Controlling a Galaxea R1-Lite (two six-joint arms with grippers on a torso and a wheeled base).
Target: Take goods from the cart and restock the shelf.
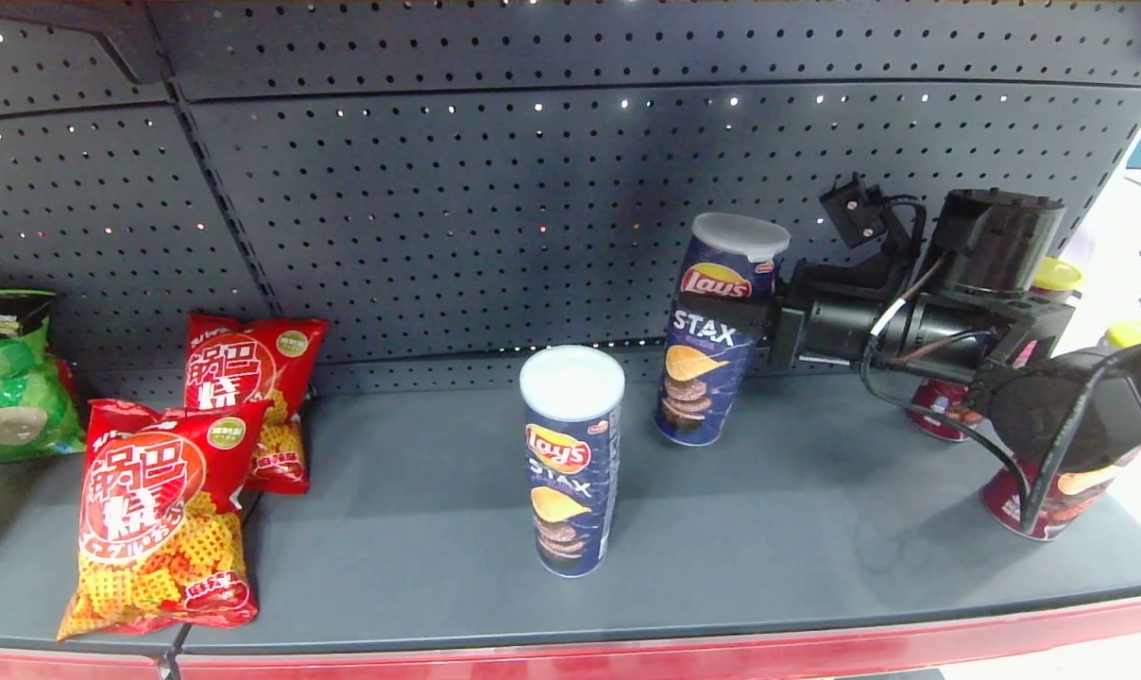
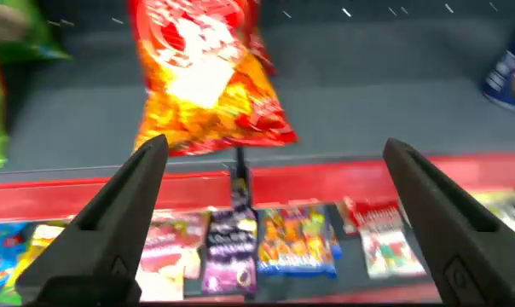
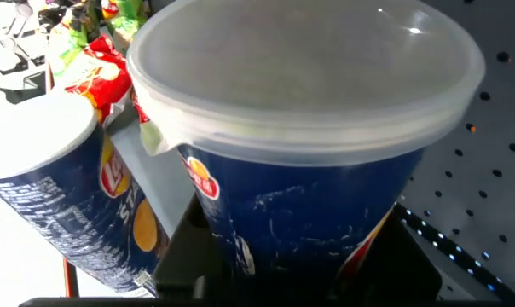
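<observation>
Grey shelf (image 1: pixel 797 538): green bag (image 1: pixel 8 397) far left; red bags (image 1: pixel 160 529) beside it; blue can (image 1: pixel 570 463) upright mid-shelf; red can (image 1: pixel 1000 505) right.

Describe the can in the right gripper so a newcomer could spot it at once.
On the grey shelf, look toward the pegboard back wall, right of centre. There a blue can with a clear lid leans, clamped by the right gripper; its twin can stands upright and free, nearer the shelf's front edge.

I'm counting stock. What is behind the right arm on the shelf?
Two red cans with yellow lids stand there, one behind the other. The right arm, holding a blue can, covers most of their bodies, so any further cans cannot be seen.
</observation>
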